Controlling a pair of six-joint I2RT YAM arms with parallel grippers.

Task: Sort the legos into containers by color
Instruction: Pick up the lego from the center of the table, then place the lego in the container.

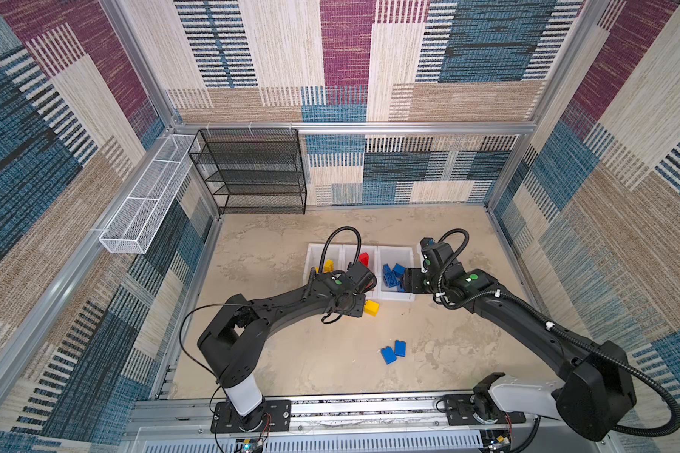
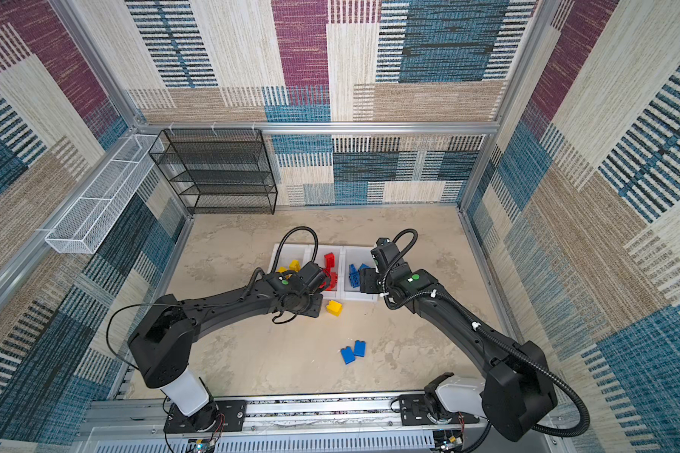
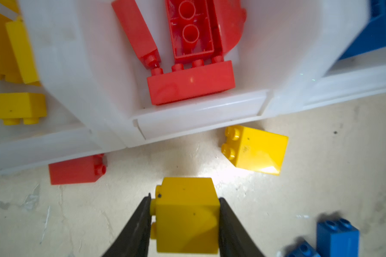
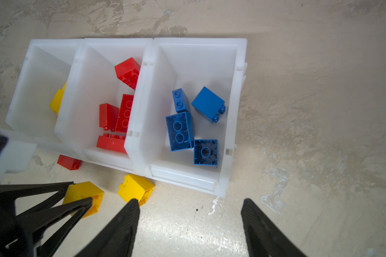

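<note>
Three joined white containers (image 4: 198, 40) sit mid-table. The left one holds yellow legos (image 3: 16, 106), the middle one red legos (image 3: 191, 85), the right one blue legos (image 4: 181, 131). In front of the bins, low over the table, my left gripper (image 3: 185, 199) is shut on a yellow brick (image 3: 185, 213). Another yellow brick (image 3: 254, 151) lies loose beside it, and a red brick (image 3: 76, 170) rests against the bins' front lip. Two blue bricks (image 1: 393, 351) lie nearer the front. My right gripper (image 4: 190, 201) hangs open and empty before the blue bin.
A black wire rack (image 1: 252, 172) stands at the back left. A long white mesh basket (image 1: 146, 204) hangs on the left wall. Patterned walls close in three sides. Both arms reach in from the front rail (image 1: 370, 404).
</note>
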